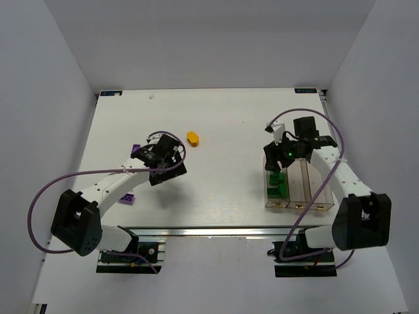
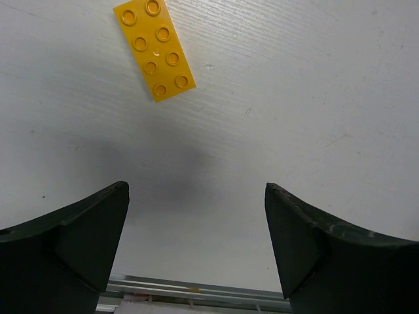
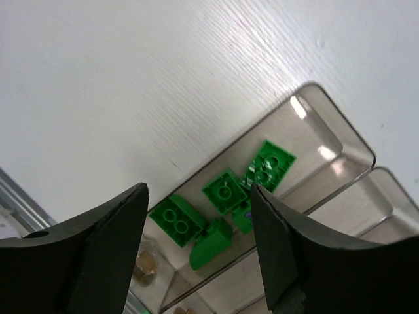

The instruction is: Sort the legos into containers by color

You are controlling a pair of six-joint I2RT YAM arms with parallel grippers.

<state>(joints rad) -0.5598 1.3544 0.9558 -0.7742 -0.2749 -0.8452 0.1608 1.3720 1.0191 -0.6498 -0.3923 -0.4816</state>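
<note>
Green legos [image 3: 224,191], at least 4, lie in the leftmost of 3 joined clear bins [image 1: 302,193] on the table's [image 1: 222,190] right side. The right gripper [image 3: 196,242] hangs over that bin, jaws apart and holding nothing. A flat yellow lego [image 2: 156,49] lies just beyond the left gripper [image 2: 196,242], whose jaws are wide and empty. An orange rounded lego [image 1: 193,137] and 2 purple legos [image 1: 129,197] lie loose nearby.
</note>
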